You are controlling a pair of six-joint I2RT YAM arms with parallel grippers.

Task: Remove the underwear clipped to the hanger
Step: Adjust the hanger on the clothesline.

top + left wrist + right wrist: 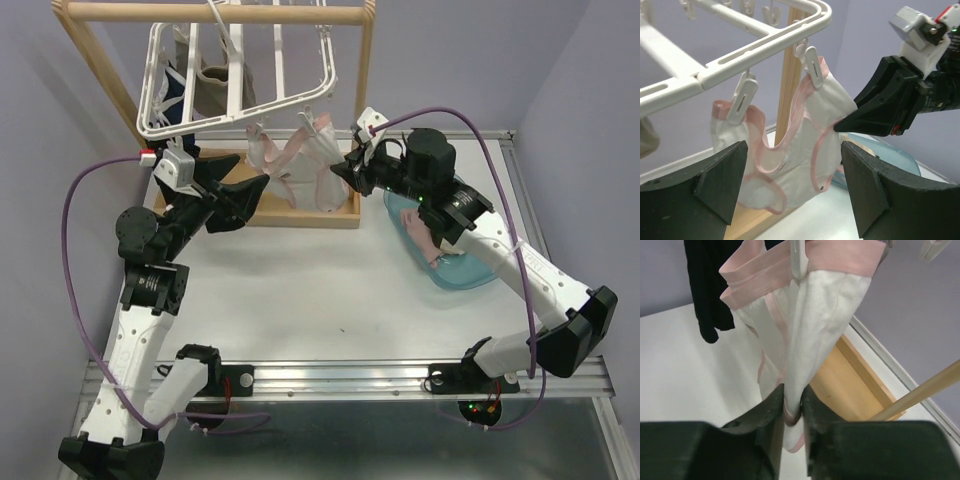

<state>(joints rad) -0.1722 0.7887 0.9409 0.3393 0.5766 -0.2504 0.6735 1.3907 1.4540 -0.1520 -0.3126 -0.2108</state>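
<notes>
Two clips [742, 97] hold the pink-trimmed underwear [790, 145] on the hanger [770, 42], we see from the left wrist, with the left end effector [793, 167] spread wide; the right wrist shows the right end effector [792, 401] pinching the cloth.

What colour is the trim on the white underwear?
Pale pink; the underwear shows best in the right wrist view.

Lilac walls [45, 110], white tabletop [300, 290], wooden rail stand [200, 13], seemingly even light
</notes>
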